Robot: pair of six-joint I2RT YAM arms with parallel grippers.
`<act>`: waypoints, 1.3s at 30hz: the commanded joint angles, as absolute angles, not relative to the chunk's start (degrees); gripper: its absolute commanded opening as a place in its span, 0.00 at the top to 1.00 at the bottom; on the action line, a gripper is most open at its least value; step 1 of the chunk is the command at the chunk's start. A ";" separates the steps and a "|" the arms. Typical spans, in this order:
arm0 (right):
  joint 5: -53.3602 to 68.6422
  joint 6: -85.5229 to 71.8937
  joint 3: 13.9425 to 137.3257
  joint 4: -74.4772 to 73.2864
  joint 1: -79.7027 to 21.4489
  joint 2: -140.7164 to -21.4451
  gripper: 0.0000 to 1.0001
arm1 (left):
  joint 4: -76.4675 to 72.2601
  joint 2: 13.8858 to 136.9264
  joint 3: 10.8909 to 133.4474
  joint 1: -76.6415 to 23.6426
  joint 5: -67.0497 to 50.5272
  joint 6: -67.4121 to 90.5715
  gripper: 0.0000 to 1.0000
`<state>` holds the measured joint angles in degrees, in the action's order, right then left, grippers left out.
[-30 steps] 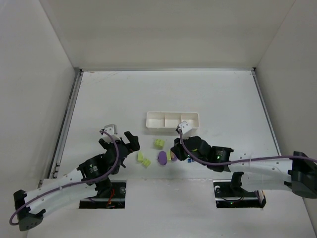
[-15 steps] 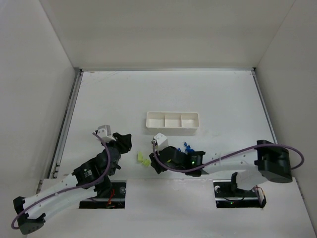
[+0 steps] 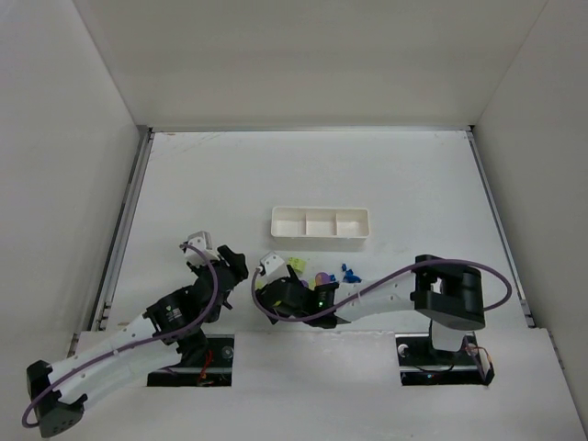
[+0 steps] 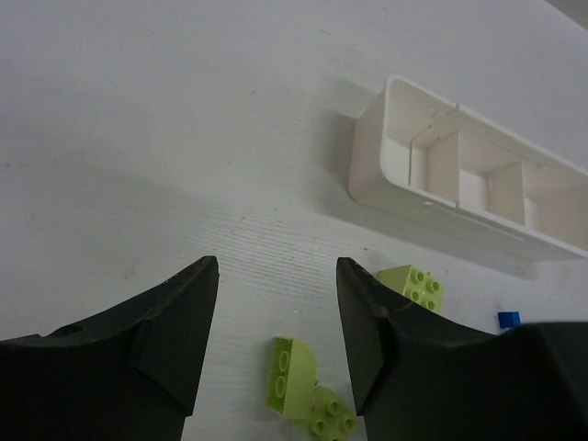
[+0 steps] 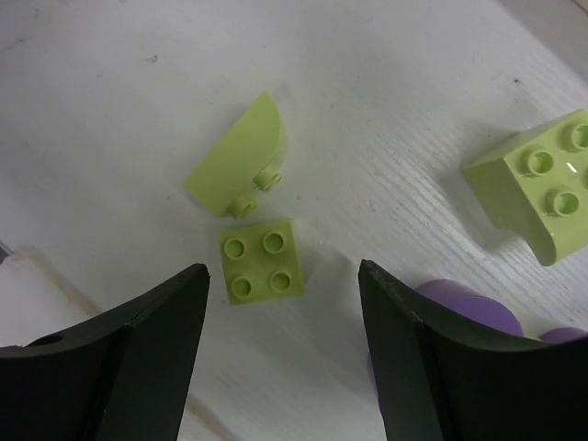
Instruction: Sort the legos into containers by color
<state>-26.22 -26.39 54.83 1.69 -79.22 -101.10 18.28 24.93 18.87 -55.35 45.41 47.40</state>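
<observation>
The legos lie on the white table in front of the containers, a long white tray [image 3: 320, 223] [image 4: 459, 175] with three empty compartments. A yellow-green rounded piece [image 5: 237, 156] [image 4: 292, 372] and a yellow-green square brick [image 5: 262, 261] [image 4: 331, 418] lie side by side. A bigger yellow-green block [image 5: 542, 188] [image 4: 415, 285] [image 3: 296, 265], a purple piece [image 5: 469, 303] [image 3: 322, 278] and small blue bricks [image 3: 349, 273] [image 4: 508, 319] lie to their right. My right gripper [image 5: 283, 276] [image 3: 274, 296] hovers open right over the square brick. My left gripper [image 4: 276, 276] [image 3: 231, 268] stands open and empty just left of the pair.
The right arm [image 3: 386, 289] stretches low across the table's near edge, covering the two small yellow-green pieces in the top view. White walls [image 3: 110, 138] enclose the table on three sides. A metal rail [image 3: 124, 230] runs along the left edge.
The right arm swung left across the legos and its jaws opened over the small yellow-green pieces. The left gripper narrowed from wide open to about half open.
</observation>
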 commanded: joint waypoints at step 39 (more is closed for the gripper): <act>-23.89 -23.47 45.09 5.80 -36.43 -80.77 0.44 | 21.79 46.22 22.32 -72.28 48.25 55.02 0.49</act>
